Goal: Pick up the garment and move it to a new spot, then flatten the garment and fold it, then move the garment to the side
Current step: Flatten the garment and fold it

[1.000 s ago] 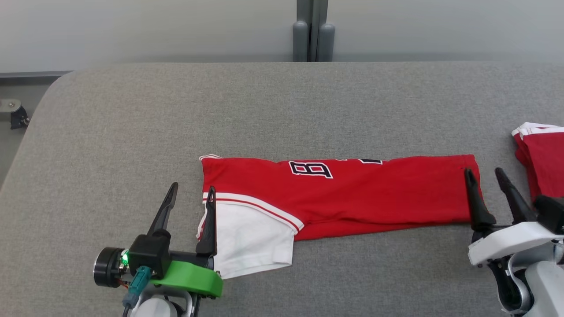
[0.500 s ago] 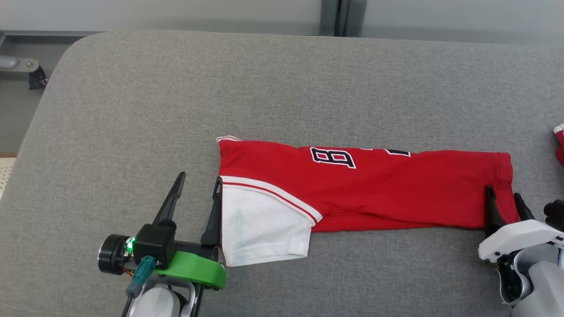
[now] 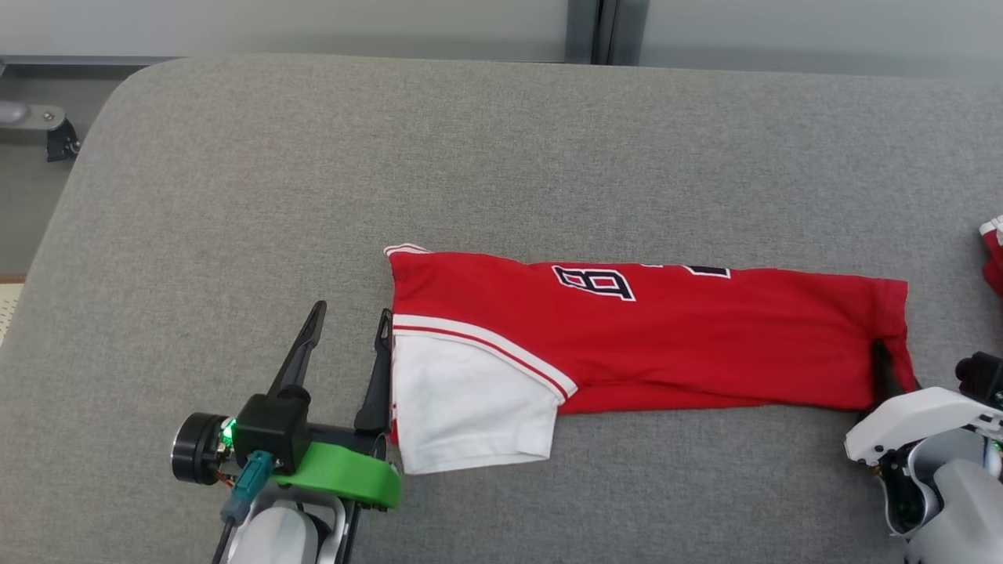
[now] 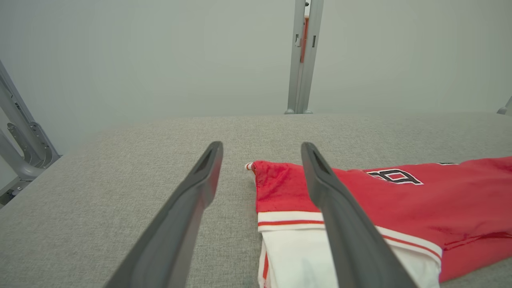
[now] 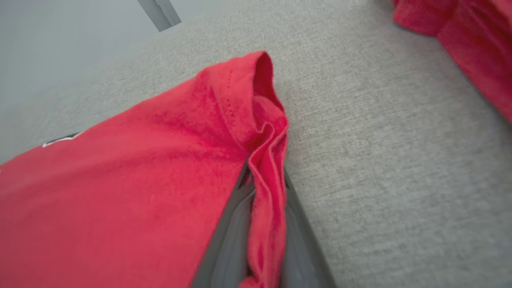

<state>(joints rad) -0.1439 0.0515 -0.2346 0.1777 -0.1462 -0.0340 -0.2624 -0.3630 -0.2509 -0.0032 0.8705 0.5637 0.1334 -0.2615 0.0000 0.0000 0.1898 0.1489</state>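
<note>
Right wrist view: right gripper [image 5: 264, 176] pinches the red jersey [image 5: 140, 160] at its hem; I'd close my spread left gripper [image 3: 350, 311] on its sleeve [image 3: 462, 407].

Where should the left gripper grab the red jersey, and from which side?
Grip the left edge of the red jersey at the white-striped band, coming from the near left. That edge lies flat in layers just right of the open left gripper. The right gripper is shut on the opposite end, so pinching here should lift it evenly.
</note>
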